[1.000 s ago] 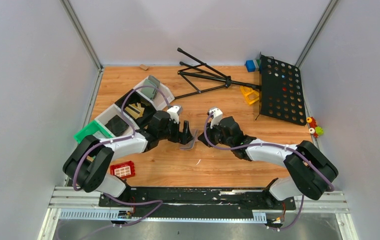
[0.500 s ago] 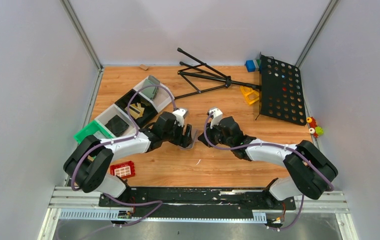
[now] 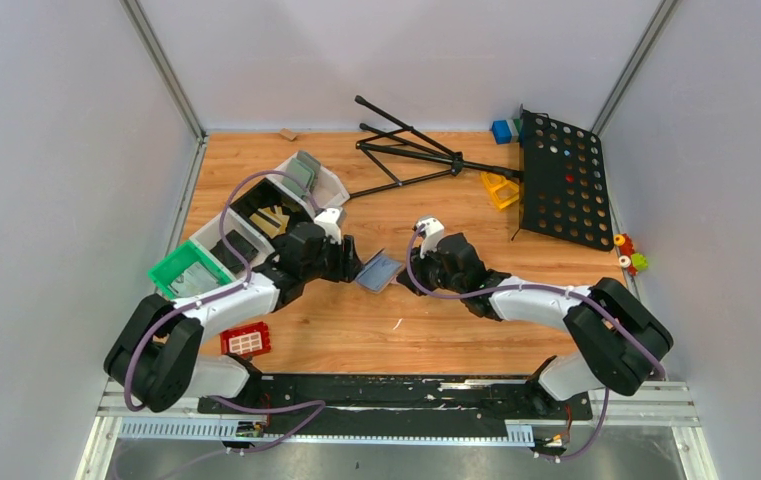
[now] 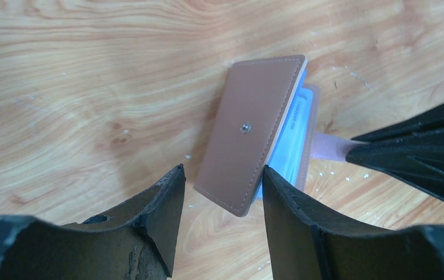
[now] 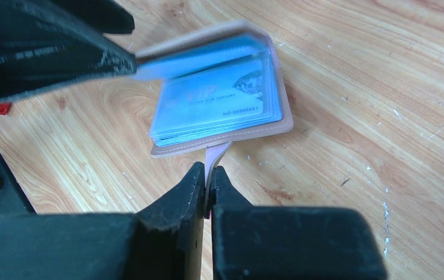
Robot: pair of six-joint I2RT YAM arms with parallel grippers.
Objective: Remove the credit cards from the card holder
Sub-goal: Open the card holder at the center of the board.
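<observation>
step: the opening-up stage, i'd say. nothing looks pulled out yet.
card holder [image 3: 379,271]: held up between the two arms off the wooden table [image 4: 62,87]. its tan flap [image 4: 254,128] is tipped up off the blue sleeves, with the snap stud showing on the outside.
cards [image 5: 219,99]: tucked into the pale blue sleeves. the top one reads "vip" with a number under it. all inside as far as i can see.
right gripper [image 5: 209,175]: fingers pressed together on the little tan strap at the holder's edge, anchoring it.
left gripper [image 4: 222,170]: fingers spread, with the raised flap framed between them. can't tell if either finger touches it, that bit is blurry.
next move: my guess is the left needs a fingertip pinch on one card's exposed edge, then a slide straight out along the sleeve while the right holds the strap. thin card, slick sleeve, so it needs a shallow angle.
</observation>
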